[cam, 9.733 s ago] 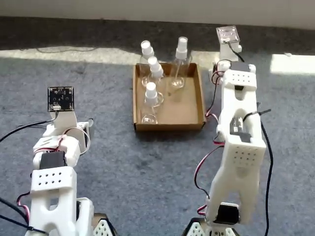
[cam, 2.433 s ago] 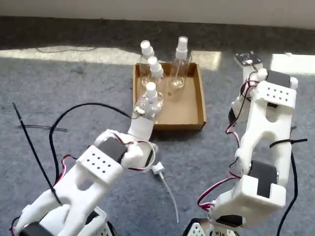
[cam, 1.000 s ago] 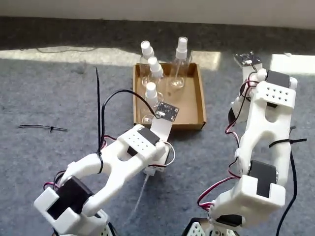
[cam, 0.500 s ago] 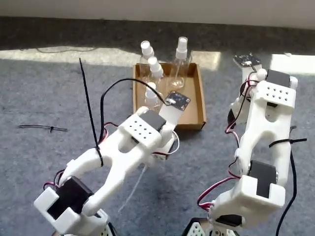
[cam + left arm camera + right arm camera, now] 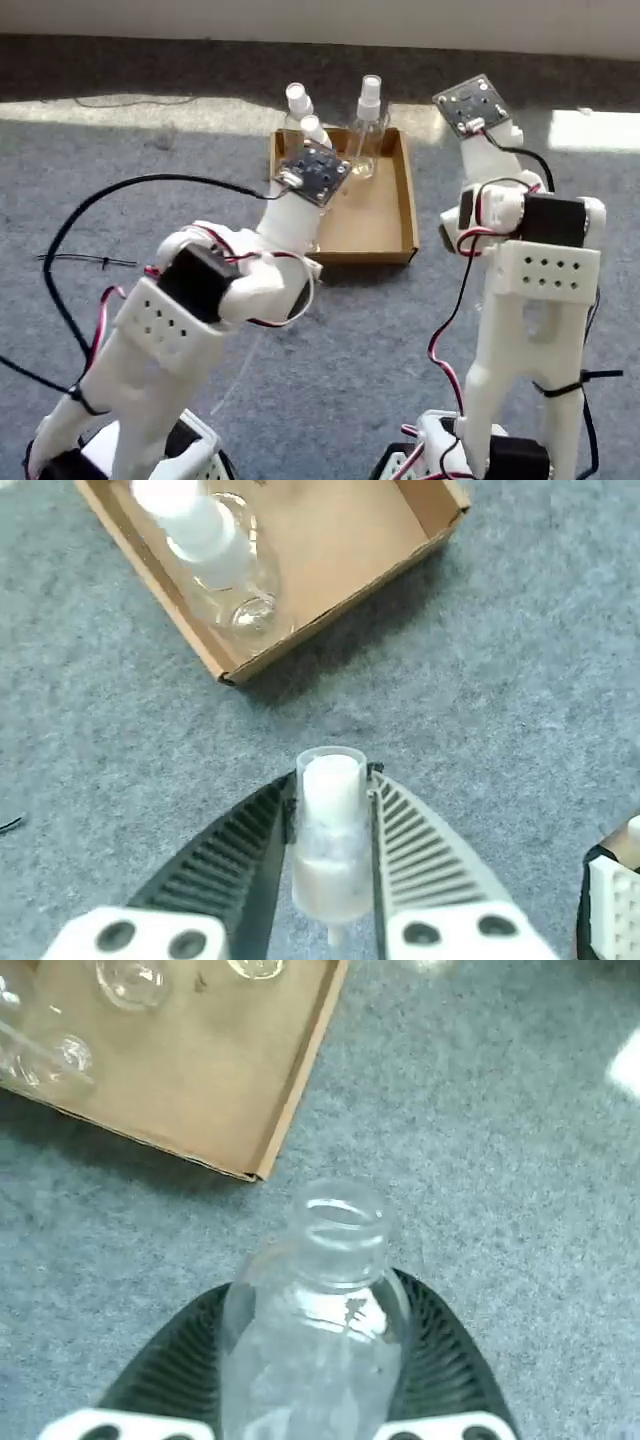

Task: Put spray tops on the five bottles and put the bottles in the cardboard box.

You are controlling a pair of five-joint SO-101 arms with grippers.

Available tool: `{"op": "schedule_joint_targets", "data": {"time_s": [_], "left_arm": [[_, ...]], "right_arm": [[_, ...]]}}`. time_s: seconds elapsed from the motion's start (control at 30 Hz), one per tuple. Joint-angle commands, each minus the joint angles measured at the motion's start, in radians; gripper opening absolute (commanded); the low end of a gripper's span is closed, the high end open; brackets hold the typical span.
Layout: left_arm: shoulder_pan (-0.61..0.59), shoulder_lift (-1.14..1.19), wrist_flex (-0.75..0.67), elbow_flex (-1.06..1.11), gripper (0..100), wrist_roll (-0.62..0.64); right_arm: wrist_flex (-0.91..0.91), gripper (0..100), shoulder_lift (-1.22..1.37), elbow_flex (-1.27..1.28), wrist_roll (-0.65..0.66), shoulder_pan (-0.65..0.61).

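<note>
L hand clenched on 1 loose spray top, lower centre of L wrist view, over grey surface just short of the cardboard box corner. R hand grasping 1 open bottle, no top on it, lower centre of R wrist view w/ the box at upper left. High view: left arm reaches across the box's front-left part & blocks what's there; 3 capped bottles countable at the box's back, 2 upper left, 1 centre. 1 black cable tie lies mid-left on the surface, well apart from the box.
</note>
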Motion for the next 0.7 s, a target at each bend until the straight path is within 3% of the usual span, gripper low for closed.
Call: {"op": "schedule_joint_targets", "data": {"time_s": [0.0, 0.17, 0.37, 0.5, 0.67], "left_arm": [[-0.117, -0.122, 0.028, -0.073, 0, -0.068], [-0.303, -0.234, 0.02, -0.206, 0, -0.11], [-0.46, -0.236, -0.029, -0.407, 0, -0.106], [-0.484, -0.203, -0.166, -0.513, 0, -0.1], [-0.483, -0.166, -0.305, -0.598, 0, 0.002]], "right_arm": [[-0.048, 1.2, -0.093, 0.045, -0.021, -0.015], [-0.137, 1.2, -0.214, 0.104, -0.121, -0.059], [-0.248, 1.2, -0.383, 0.205, -0.258, -0.265], [-0.479, 1.2, -0.501, 0.374, -0.364, -0.421], [-0.883, 1.2, -0.653, 0.73, -0.405, -0.565]]}}
